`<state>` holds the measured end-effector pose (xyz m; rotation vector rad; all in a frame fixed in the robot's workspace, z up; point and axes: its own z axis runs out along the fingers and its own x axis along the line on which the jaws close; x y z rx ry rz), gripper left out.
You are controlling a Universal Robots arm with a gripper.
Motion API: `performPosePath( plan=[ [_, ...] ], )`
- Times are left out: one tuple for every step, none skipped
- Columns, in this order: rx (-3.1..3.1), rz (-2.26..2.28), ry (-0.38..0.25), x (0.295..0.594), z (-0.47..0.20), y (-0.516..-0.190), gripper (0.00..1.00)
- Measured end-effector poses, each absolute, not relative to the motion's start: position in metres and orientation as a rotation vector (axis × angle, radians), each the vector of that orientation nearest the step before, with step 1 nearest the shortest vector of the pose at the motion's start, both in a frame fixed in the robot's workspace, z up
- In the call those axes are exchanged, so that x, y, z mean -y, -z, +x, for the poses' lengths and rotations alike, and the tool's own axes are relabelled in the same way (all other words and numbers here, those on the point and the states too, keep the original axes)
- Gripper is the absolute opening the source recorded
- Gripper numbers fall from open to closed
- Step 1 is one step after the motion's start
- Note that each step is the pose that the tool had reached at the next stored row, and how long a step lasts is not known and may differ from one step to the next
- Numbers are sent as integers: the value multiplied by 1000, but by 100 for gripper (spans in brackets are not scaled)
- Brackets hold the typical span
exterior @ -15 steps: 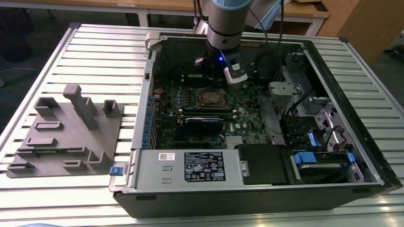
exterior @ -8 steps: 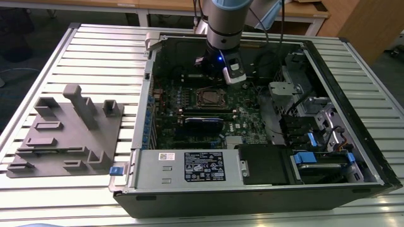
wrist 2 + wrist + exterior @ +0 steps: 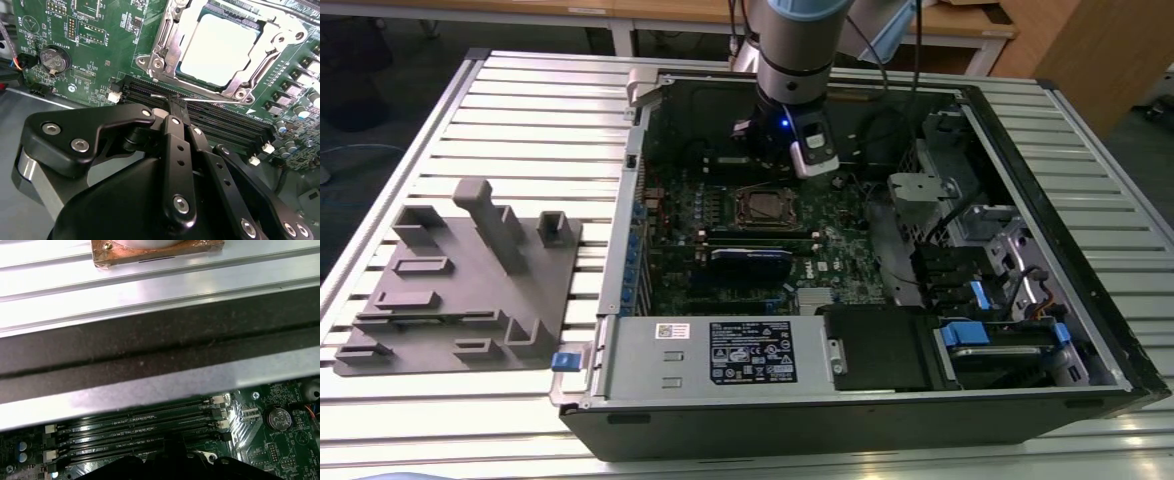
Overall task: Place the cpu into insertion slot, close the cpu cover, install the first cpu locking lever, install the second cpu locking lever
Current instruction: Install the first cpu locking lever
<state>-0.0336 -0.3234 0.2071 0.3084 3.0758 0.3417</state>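
Observation:
The cpu [image 3: 217, 47] lies flat in the insertion slot [image 3: 765, 206], its dull silver top showing through the cut-out of the cpu cover [image 3: 166, 41]. The cover lies down over it. A thin shiny locking lever [image 3: 210, 99] runs along the socket's edge beside the memory slots. My gripper [image 3: 176, 102] is shut, its black fingertips pressed together right at this lever; I cannot tell whether the lever is pinched between them. In the exterior view the gripper [image 3: 774, 162] hangs just behind the socket, inside the open computer case.
Long black memory slots [image 3: 225, 125] lie under the fingers, and a coin battery [image 3: 52, 59] sits on the green board. The case wall [image 3: 160, 385] stands close behind. A power supply [image 3: 720, 350], drive bays [image 3: 987, 300] and a grey fixture [image 3: 460, 275] surround the board.

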Motion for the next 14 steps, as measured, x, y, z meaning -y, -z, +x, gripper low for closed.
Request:
performPosePath(
  plan=[
    [-3075,314,-341,323,-34,-207,11],
    [-3074,319,-340,323,-34,-207,11],
    [-3073,325,-338,323,-34,-207,11],
    [-3072,331,-337,323,-34,-207,11],
    [-3071,338,-336,323,-34,-207,11],
    [-3070,344,-335,323,-34,-207,11],
    [-3069,348,-335,322,-34,-207,11],
    [-3068,352,-335,322,-34,-207,11],
    [-3068,356,-334,322,-34,-206,11],
    [-3067,360,-334,321,-34,-206,11],
    [-3066,364,-334,321,-34,-206,11],
    [-3065,368,-334,321,-34,-206,11],
    [-3065,371,-333,320,-34,-206,11],
    [-3064,375,-333,320,-34,-206,11]
  ],
)
